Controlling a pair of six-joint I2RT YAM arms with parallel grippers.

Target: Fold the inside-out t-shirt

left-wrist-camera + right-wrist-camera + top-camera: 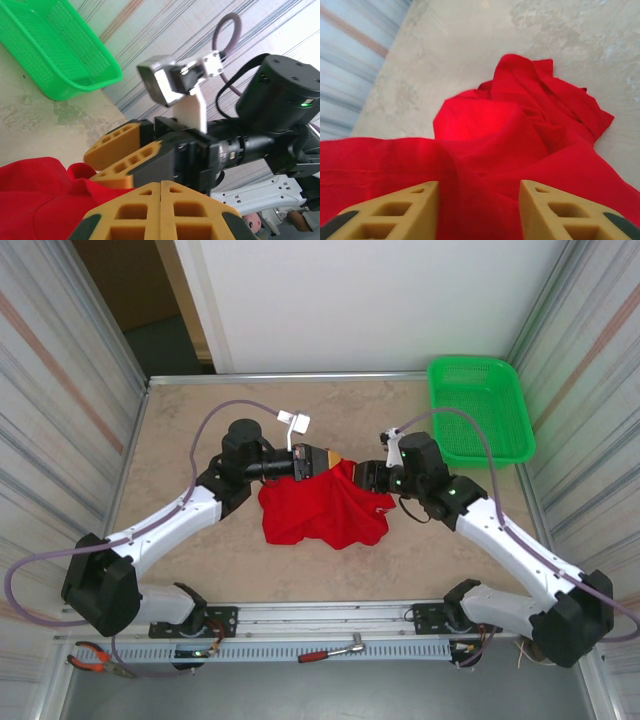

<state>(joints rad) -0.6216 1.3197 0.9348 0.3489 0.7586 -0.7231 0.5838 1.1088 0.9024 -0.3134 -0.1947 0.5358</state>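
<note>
Red t-shirt (320, 515) bunched between parted right pincer (479, 187).

We see the t-shirt (322, 505) as a plain, bright red, lighter where its folds catch the light. Under the t-shirt the worktop (350, 400) is beige with cloudy grey marbling. Beyond the t-shirt, to its right, the basket (478, 405) is vivid green with a fine mesh pattern. At the t-shirt's far edge, the left end effector (160, 186) and the right end effector (479, 187) are ochre-yellow with a cut-out grid and dark grey ends. The arms (170, 520) on either side of the t-shirt are white with black joints and trail lilac-grey cables (197, 445). The walls (60, 390) flanking the t-shirt are pale, streaked blue-grey, with a rusty band.
</note>
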